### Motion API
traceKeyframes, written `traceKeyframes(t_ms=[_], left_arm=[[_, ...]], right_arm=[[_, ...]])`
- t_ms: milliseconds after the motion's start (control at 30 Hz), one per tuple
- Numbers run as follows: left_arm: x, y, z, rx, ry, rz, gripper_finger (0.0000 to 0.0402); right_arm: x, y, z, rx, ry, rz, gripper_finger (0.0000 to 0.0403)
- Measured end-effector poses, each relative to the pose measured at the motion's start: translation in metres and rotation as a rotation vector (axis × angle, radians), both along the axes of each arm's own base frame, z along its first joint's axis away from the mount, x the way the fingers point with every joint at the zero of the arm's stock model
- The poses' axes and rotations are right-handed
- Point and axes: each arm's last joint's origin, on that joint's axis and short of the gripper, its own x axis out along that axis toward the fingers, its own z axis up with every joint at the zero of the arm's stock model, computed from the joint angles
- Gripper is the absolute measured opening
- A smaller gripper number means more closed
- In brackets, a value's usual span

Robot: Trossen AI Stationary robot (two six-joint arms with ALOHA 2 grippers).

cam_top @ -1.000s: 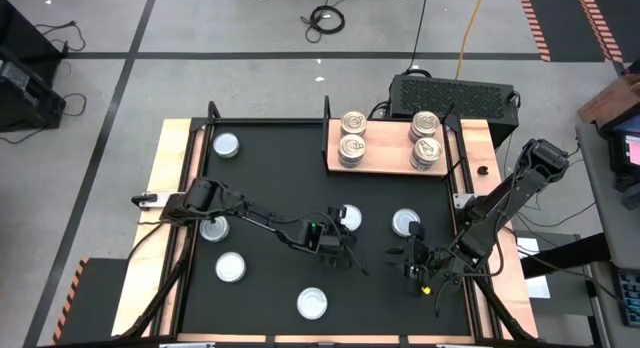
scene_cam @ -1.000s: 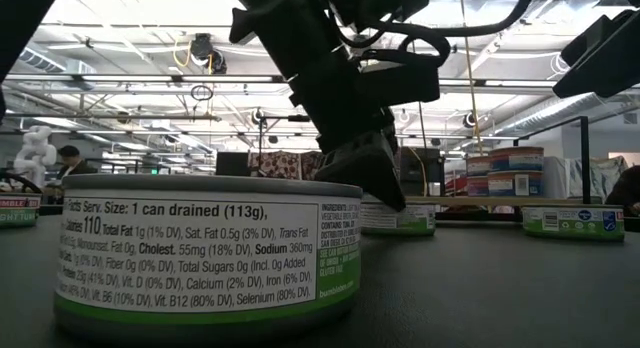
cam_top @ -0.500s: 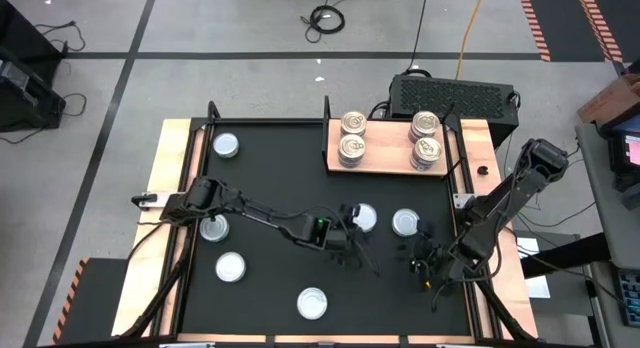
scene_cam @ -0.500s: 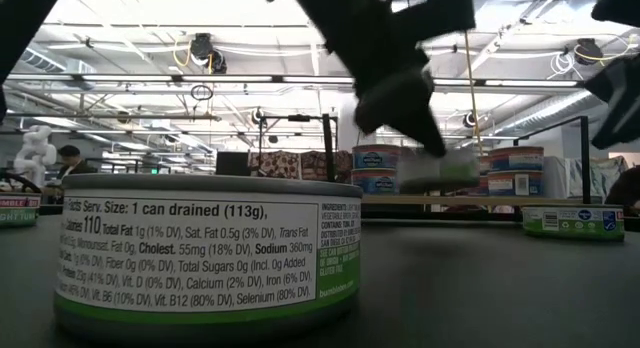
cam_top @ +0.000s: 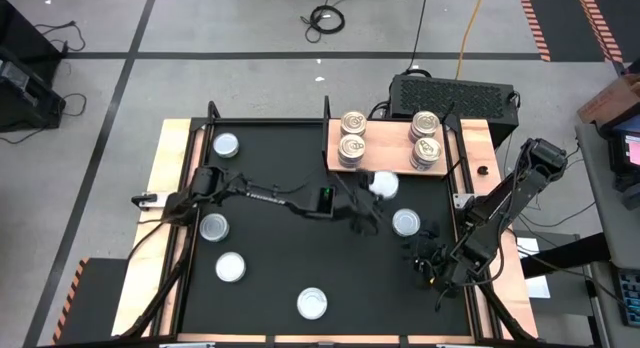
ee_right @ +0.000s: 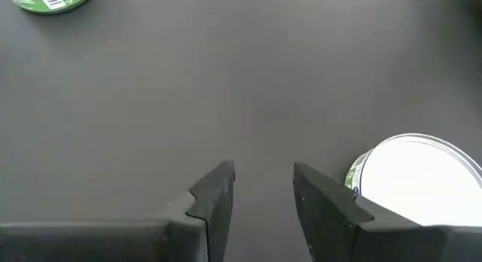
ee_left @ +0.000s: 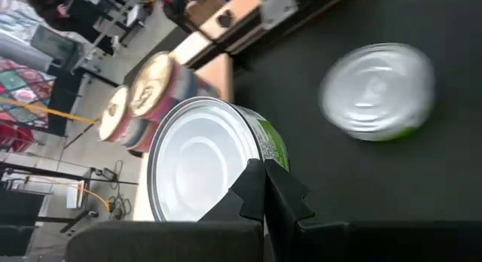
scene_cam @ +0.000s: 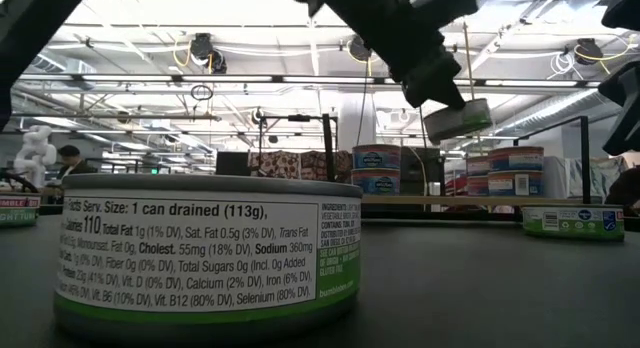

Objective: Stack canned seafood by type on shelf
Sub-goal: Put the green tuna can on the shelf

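The left hand (cam_top: 372,193) is clamped on a silver-lidded tin (cam_top: 383,184), lifted off the middle of the black table toward the wooden shelf. Rigid, smooth and probably weighty; grip across its rim. The right hand (cam_top: 428,260) waits, fingers apart, near the right edge.

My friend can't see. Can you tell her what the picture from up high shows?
The left tool carries a silver-lidded tin toward a wooden shelf holding four gold-lidded tins. Five more silver tins lie on the black table; the right tool waits, open.
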Motion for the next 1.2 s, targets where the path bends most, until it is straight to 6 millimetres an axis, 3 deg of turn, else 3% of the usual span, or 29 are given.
traceKeyframes(t_ms=[233,500,867,1200], left_arm=[[0.006,0.039,0.008,-0.018,-0.082,-0.007,0.0000],[0.020,0.063,0.011,0.013,-0.127,-0.039,0.0000],[0.048,0.100,-0.017,0.010,-0.060,0.011,0.0000],[0.051,0.128,-0.036,-0.004,-0.031,0.041,0.0000]], right_arm=[[0.000,0.000,0.000,-0.010,-0.014,-0.007,0.0132],[0.000,-0.001,0.001,-0.022,-0.026,-0.013,0.0132],[0.001,-0.001,0.001,-0.023,-0.035,-0.021,0.0132],[0.001,-0.001,0.001,-0.026,-0.034,-0.021,0.0132]])
